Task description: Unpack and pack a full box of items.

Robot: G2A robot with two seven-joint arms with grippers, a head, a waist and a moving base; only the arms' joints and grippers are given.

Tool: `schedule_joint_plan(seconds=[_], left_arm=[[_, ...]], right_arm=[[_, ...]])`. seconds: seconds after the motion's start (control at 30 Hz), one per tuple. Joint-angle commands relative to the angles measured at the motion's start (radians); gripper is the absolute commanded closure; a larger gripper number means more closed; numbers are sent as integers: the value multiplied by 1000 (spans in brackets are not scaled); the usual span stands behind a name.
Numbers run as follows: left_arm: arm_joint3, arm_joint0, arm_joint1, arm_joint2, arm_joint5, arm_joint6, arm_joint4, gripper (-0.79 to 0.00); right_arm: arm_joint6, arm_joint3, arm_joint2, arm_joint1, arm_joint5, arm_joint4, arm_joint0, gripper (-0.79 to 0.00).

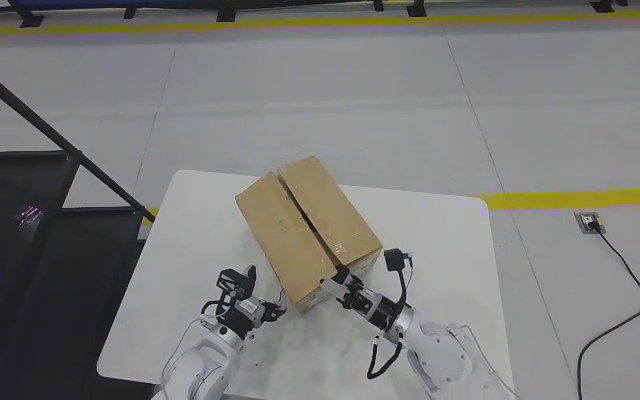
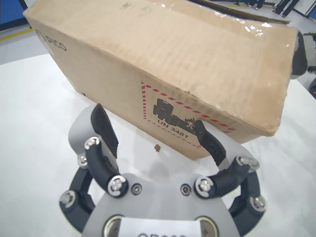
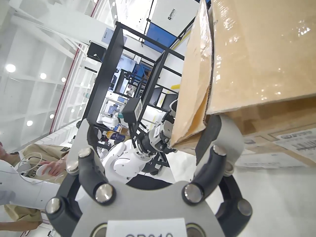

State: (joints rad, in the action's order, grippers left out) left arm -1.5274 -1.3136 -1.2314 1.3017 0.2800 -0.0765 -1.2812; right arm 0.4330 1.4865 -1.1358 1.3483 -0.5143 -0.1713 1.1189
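— Where is the box now?

— The cardboard box [image 1: 308, 232] stands on the white table [image 1: 190, 260], turned diagonally. Its top flaps are down, with a seam along the middle and shiny tape over them. The far corner is near the table's back edge, and the near end points to the robot.

— And the room around?

— A pale floor with a yellow line [image 1: 560, 200], a black rack [image 1: 50, 270] beside the table's left edge, and a floor socket [image 1: 589, 222] at the right.

— The fingers?

— The left gripper [image 2: 148, 117] has its fingers wide apart and holds nothing. It is low at the box's long side, by the near corner. Whether one tip touches the cardboard, I cannot tell. The right gripper [image 3: 148, 124] is also spread wide. One finger [image 3: 209, 134] sits against the box's near end, under the corner of a flap that is lifted a little.

— Space for moving?

— White table top shows at both sides of the box. A small brown crumb [image 2: 156, 147] lies on it between the left fingers.
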Motion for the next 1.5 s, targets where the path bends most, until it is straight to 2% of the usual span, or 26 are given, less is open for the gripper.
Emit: schedule_joint_plan(seconds=[0.0, 0.13, 0.23, 0.27, 0.3, 0.33, 0.47, 0.5, 0.57, 0.8, 1.03, 1.47], left_arm=[[1, 0, 0, 1, 0, -1, 2, -785], [2, -1, 0, 2, 3, -3, 3, -785], [2, -1, 0, 2, 3, -3, 3, -785], [2, -1, 0, 2, 3, -3, 3, -785], [2, -1, 0, 2, 3, -3, 3, -785], [2, -2, 0, 2, 3, -3, 3, -785], [-2, -5, 0, 3, 3, -6, 2, -785], [-3, -5, 0, 3, 3, -6, 1, -785], [-5, -7, 1, 5, 3, -7, 1, -785], [-10, -15, 3, 17, 6, -10, -2, -785], [-17, -27, 7, 45, 0, -19, 4, -785], [-20, -62, 19, 161, -39, -41, 48, -785]], right_arm=[[1, 2, 3, 0, -18, 16, 1, -785], [4, 9, 12, 0, -22, 5, -1, -785], [-39, 19, 30, 3, 16, -61, -2, -785], [-56, 23, 38, 5, 30, -83, -1, -727], [-77, 27, 46, 7, 48, -108, 0, -576], [-95, 32, 55, 9, 63, -131, 1, -376], [-149, 49, 84, 14, 118, -213, 7, -194], [-159, 52, 88, 15, 125, -225, 9, -102], [-183, 57, 93, 17, 141, -252, 13, -15], [-245, 70, 106, 22, 221, -327, 26, 0], [-270, 59, 111, 26, 217, -339, 23, 0], [-245, 74, 73, 12, 66, -365, 45, 0]])
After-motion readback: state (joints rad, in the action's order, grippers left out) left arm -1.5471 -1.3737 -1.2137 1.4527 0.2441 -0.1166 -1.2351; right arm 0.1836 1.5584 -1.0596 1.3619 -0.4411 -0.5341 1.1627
